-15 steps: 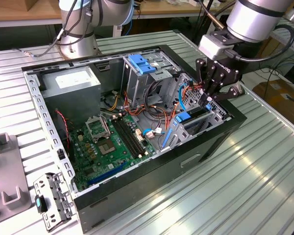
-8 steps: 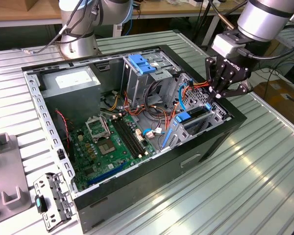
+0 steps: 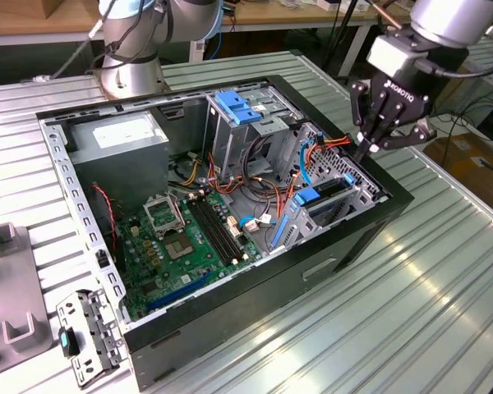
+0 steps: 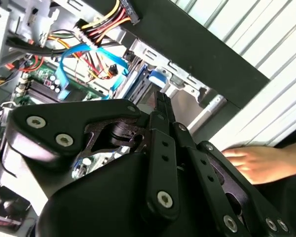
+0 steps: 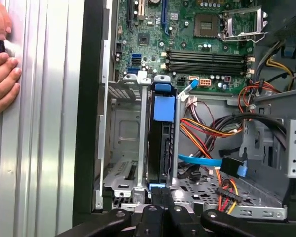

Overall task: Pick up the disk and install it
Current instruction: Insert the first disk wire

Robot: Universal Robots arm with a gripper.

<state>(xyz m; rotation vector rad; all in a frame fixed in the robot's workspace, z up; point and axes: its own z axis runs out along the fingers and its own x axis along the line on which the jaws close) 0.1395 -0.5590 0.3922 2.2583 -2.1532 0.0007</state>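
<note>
The disk (image 3: 322,195) stands on edge in a slot of the metal bay at the open computer case's corner, on the exterior view's right. Its blue carrier frame (image 5: 164,107) and dark edge face up. My gripper (image 3: 367,150) hangs just above the far end of that bay, fingers pressed together and pointing down, with nothing between them. In both wrist views the shut fingertips (image 5: 160,193) (image 4: 162,100) sit over the end of the disk's slot, close to the blue frame (image 4: 158,77).
The case (image 3: 394,197) holds a green motherboard (image 3: 189,238), a grey power-supply box (image 3: 119,139), a drive cage with a blue handle (image 3: 234,107) and loose coloured cables (image 5: 212,128). A person's hand (image 5: 2,74) rests on the ribbed table beside the case. A metal bracket (image 3: 86,332) lies in front.
</note>
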